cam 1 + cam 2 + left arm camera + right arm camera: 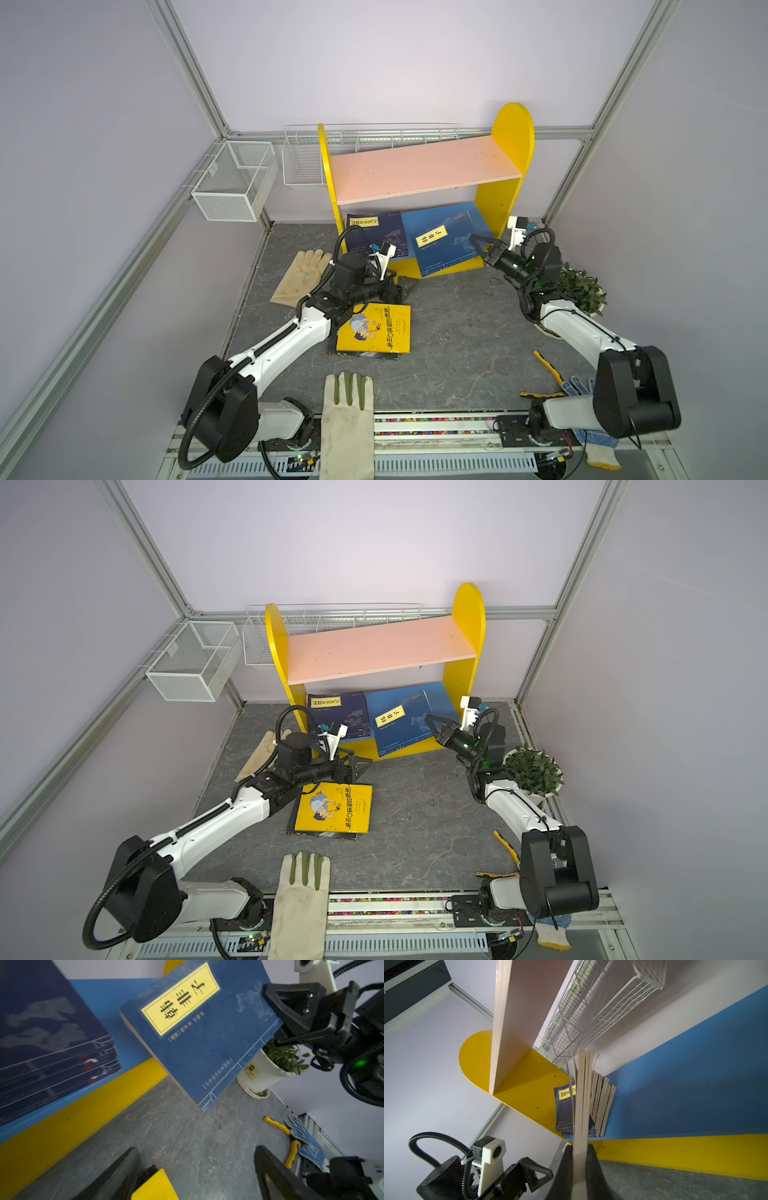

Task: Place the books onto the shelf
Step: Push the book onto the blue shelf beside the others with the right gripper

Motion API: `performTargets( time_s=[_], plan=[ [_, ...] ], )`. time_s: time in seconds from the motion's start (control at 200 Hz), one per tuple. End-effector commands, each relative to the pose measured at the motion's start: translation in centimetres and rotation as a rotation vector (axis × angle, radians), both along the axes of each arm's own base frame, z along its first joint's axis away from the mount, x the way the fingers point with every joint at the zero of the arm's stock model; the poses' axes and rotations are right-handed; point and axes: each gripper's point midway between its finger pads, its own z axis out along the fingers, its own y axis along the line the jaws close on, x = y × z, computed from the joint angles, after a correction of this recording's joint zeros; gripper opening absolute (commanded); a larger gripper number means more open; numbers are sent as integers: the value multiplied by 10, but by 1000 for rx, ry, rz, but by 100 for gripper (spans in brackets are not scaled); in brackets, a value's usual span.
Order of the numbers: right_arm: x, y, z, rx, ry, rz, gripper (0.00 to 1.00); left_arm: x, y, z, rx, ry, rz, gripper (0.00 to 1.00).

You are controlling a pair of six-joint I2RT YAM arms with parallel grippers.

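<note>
In the air in front of the shelf (pixel 513 137), toward the right end of its blue lower board, hangs the blue book (pixel 451 243) w/ a yellow title label, cover up and skewed, 1 corner sticking out past the yellow front strip over the table (pixel 457 332). R gripper (pixel 478 247) is clamped on that book's right edge; the right wrist view shows both fingers (pixel 592 1167) pressed against the page block. Just left of it on the board itself lies a stack of navy books (pixel 376 232), top 1 also yellow-labelled, close to the left side panel. The pink upper board is above both. Out in front on the table, the yellow book (pixel 376 330) lies flat on dark books (pixel 365 354), count unclear, and partly under the L arm. L gripper (pixel 402 289) hangs well above the table in front of the shelf, jaws spread wide, nothing in them. Farther out: beige glove (pixel 303 276) left of the shelf, white glove (pixel 347 415) at the near edge, potted plant (pixel 582 291) by the R arm, yellow pliers (pixel 547 365) and a blue-dotted glove (pixel 575 386) at near right, 2 wire baskets (pixel 237 178) on the back-left frame.
</note>
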Motion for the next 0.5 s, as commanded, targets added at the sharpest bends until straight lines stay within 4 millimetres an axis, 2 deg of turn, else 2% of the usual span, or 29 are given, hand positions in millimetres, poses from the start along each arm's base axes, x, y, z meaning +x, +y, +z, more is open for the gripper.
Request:
performTargets(
  time_s=[0.0,0.015,0.03,0.045,0.225,0.365,0.495],
  plan=[
    [10,16,25,30,-97,-35,6,7,40,2,-32,-4,207,86],
    [11,18,24,38,-97,-34,6,5,44,1,-30,-4,219,86],
    [13,20,37,54,-128,-31,6,2,47,0,-25,-4,232,86],
    [15,22,41,65,-136,-29,6,1,51,-1,-22,1,247,86],
    [24,48,58,153,-173,24,6,-13,110,-9,-31,63,509,86],
    [34,71,60,187,-176,57,6,-16,162,-15,-23,88,745,86],
    [46,101,49,173,-151,70,6,-10,210,-41,-17,196,945,87]
  ],
)
